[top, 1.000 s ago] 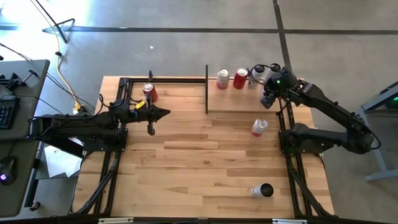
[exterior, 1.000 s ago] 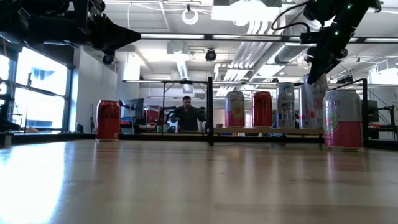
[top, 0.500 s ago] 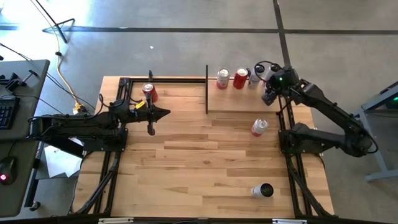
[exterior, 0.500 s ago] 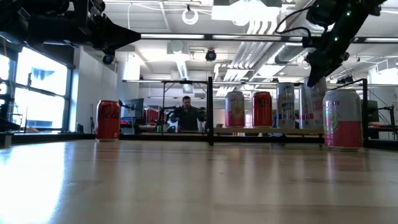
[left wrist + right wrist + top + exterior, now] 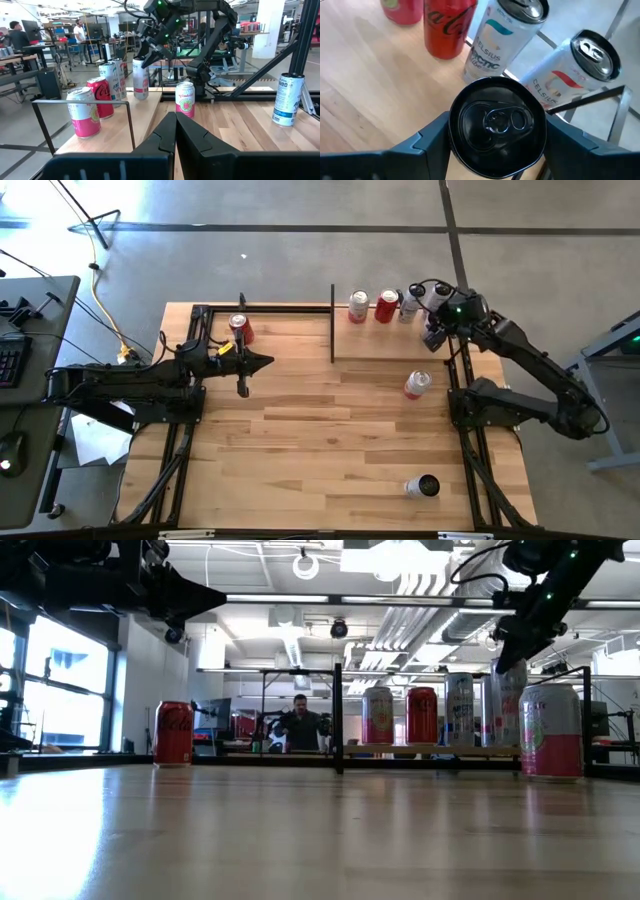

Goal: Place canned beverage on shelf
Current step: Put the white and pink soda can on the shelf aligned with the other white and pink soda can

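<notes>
A black-topped can [image 5: 496, 127] is held between the right gripper's [image 5: 434, 332] jaws, above the shelf's [image 5: 375, 340] end. Next, it should be lowered beside the white cans [image 5: 502, 37], then released. The left gripper [image 5: 262, 362] is clenched, empty.

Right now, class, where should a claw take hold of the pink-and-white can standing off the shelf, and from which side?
Grip the pink-and-white can around its round side wall, at about mid-height, probably coming down from above. It stands upright on the table with bare wood all round it, so the claw can straddle it on either side. Its rimmed flat top offers no hold.
</notes>
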Available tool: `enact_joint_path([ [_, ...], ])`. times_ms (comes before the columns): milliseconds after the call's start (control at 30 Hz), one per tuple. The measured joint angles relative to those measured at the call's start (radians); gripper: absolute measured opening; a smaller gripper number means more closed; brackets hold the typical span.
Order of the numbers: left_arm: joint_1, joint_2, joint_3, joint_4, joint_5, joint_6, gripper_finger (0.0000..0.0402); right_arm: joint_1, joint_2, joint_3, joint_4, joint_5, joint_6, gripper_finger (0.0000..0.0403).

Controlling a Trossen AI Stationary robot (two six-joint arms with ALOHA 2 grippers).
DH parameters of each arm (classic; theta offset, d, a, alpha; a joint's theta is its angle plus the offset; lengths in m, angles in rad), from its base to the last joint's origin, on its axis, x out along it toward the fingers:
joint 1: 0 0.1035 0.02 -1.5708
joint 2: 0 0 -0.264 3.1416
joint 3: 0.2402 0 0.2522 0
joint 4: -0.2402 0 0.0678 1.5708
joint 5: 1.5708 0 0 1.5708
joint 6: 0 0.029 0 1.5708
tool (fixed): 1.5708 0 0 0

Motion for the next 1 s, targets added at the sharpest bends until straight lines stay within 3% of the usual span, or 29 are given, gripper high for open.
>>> enact_joint_path([
  [567,0.000,0.000,0.000,0.000,0.017,-0.001,0.0000,-0.109,0.002,-0.020,0.015,-0.204,0.037,0.0240],
  [1000,0.000,0.000,0.000,0.000,0.018,-0.004,0.0000,-0.125,0.002,-0.020,0.011,-0.207,0.064,0.0240],
])
